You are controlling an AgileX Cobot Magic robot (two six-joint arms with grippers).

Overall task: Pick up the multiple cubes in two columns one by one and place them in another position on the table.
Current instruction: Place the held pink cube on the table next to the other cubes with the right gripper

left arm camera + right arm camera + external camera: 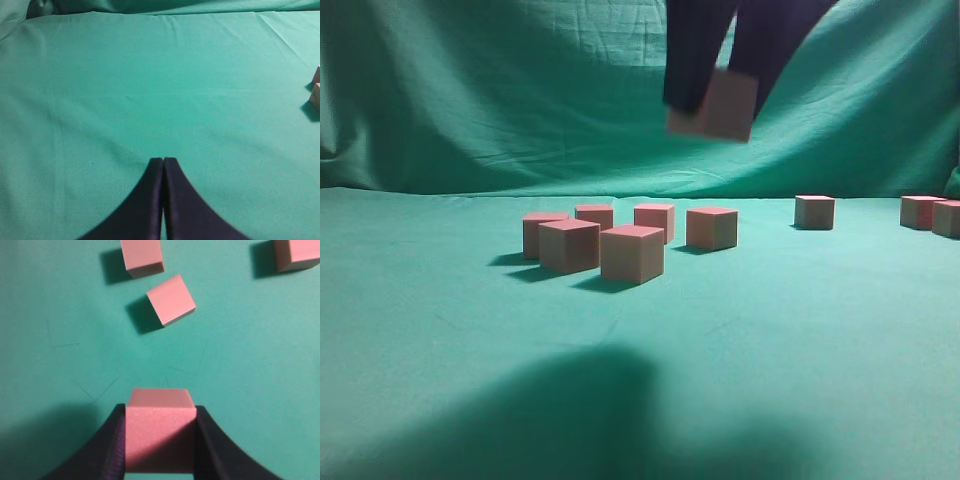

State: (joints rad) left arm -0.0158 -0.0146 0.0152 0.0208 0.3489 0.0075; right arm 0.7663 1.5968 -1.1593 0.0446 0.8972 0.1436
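Between right tool (159,440) fingers: pink cube (159,437), above table (440,330).

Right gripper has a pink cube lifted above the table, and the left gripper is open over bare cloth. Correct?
Not quite. The left gripper is shut, not open: the left wrist view shows its fingers pressed together with nothing between them, over bare cloth. The right gripper does hold a pink cube lifted above the table.

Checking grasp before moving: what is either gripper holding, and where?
Right gripper clamps a pink cube by two opposite side faces, lifted. Left gripper is shut, empty.
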